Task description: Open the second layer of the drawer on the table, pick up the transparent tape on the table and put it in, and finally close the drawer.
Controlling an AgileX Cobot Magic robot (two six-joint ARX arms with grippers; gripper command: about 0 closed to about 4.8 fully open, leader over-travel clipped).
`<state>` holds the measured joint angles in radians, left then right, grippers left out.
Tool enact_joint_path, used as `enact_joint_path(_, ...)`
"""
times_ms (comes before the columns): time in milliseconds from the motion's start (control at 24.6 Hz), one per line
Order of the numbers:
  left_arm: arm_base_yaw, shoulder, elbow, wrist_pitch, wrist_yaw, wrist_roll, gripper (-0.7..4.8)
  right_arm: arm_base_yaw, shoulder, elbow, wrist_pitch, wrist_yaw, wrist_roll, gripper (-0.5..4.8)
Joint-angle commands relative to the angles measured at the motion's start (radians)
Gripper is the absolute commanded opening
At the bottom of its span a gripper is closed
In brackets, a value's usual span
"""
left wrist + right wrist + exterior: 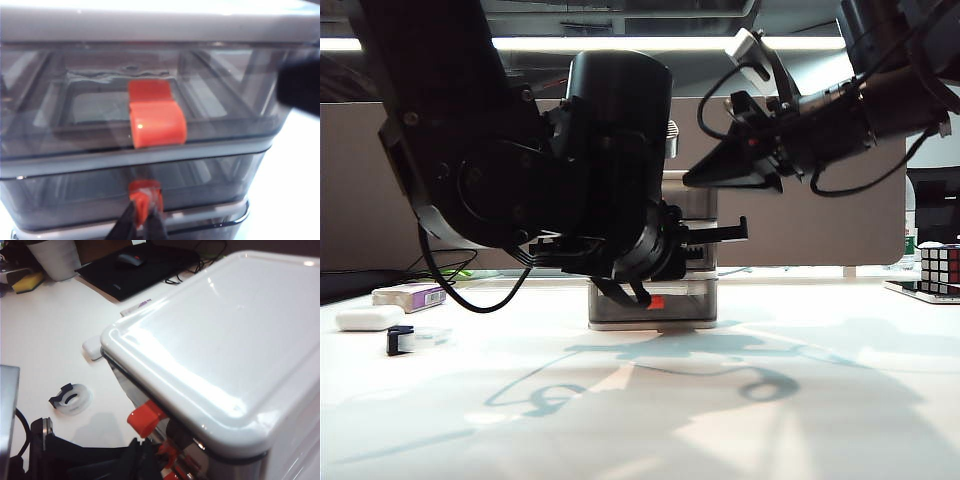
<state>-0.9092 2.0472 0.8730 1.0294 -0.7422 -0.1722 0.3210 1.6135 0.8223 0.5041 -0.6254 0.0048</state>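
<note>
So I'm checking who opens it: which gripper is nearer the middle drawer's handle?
Left. The left gripper is shut on the second layer's handle. The right gripper hangs in the air in front of the drawer.

Left gripper [144, 220] low at the drawer [655, 290] front, fingers pinched together on the second layer's handle [145, 196]. Right gripper [705, 178] raised in front of the drawer, pointing left; its opening isn't visible.
</note>
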Motion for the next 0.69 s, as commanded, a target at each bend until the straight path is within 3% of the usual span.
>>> enact_joint_path(41, 0.002, 0.0, 0.004, -0.003, 0.002, 0.004, -0.06, 0.001, -0.002, 0.005, 0.032, 0.016, -0.006, -0.05)
enact_joint_path(691, 0.0, -0.004, 0.004, 0.001, 0.003, 0.008, -0.06, 0.0, 0.042, 0.005, 0.055, 0.074, -0.008, -0.05)
